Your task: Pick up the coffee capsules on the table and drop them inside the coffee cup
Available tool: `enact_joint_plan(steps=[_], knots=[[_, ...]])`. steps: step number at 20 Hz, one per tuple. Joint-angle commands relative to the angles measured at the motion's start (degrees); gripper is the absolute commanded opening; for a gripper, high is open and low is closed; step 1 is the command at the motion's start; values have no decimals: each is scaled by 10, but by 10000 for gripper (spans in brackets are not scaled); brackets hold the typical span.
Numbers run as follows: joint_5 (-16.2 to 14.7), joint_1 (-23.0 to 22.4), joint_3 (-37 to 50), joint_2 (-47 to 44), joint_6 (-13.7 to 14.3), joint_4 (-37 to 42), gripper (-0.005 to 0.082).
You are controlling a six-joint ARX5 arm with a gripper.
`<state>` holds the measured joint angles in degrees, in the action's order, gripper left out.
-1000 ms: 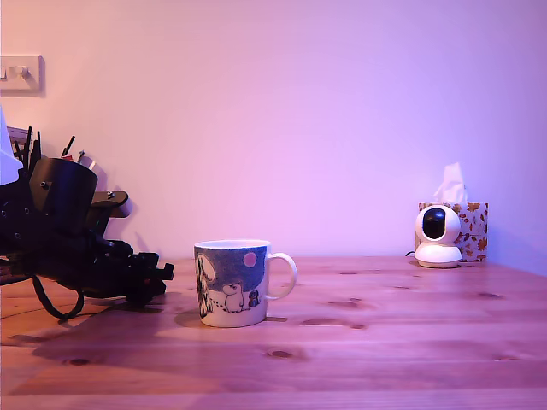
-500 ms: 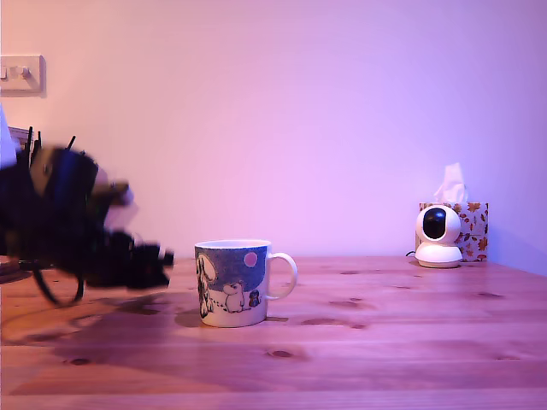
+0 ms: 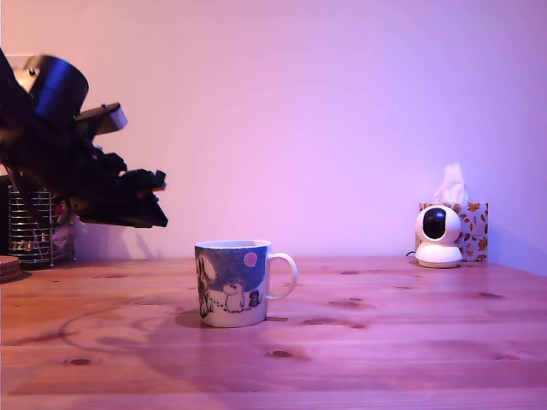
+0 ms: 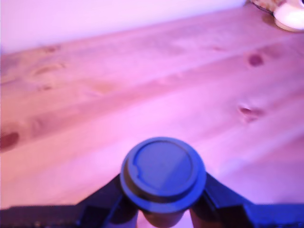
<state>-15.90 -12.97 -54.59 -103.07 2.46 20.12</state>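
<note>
In the wrist view, a coffee capsule (image 4: pixel 163 173) shows its round dark rimmed top, pinched between my two black fingers (image 4: pixel 102 202). My gripper (image 4: pixel 164 216) is shut on it, high above the bare wooden table (image 4: pixel 142 95). In the exterior view, the gripper (image 3: pixel 152 198) hangs in the air at the exterior view's left, above and to the left of the coffee cup (image 3: pixel 232 283). The cup is a white mug with blue-grey cartoon art and stands upright with its handle to the right. The capsule is too small and dark to make out in the exterior view.
A wire pen holder (image 3: pixel 34 229) and a stack of coasters (image 3: pixel 8 267) stand at the back left, under the arm. A small white camera (image 3: pixel 438 237) and a tissue box (image 3: pixel 473 229) sit at the back right. A wall switch is hidden behind the arm.
The arm has risen from table level at the exterior view's left to well above the mug's height, uncovering the wire pen holder behind it. The mug has not moved.
</note>
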Motion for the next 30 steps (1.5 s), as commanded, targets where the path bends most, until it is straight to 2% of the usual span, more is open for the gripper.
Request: enact_joint_plan(steps=[1, 6, 10, 16, 19, 23, 26, 30], knots=[[-6, 1, 1, 23, 15, -27, 210], [-22, 1, 1, 70, 38, -131, 210], [-42, -2, 1, 96, 40, -195, 210], [-48, -33, -1, 117, 99, -269, 211], [-43, -59, -9, 117, 119, -302, 211], [-16, -85, -26, 117, 144, -334, 211], [-1, -104, -36, 117, 155, -339, 211], [0, -128, -51, 117, 160, -338, 211]])
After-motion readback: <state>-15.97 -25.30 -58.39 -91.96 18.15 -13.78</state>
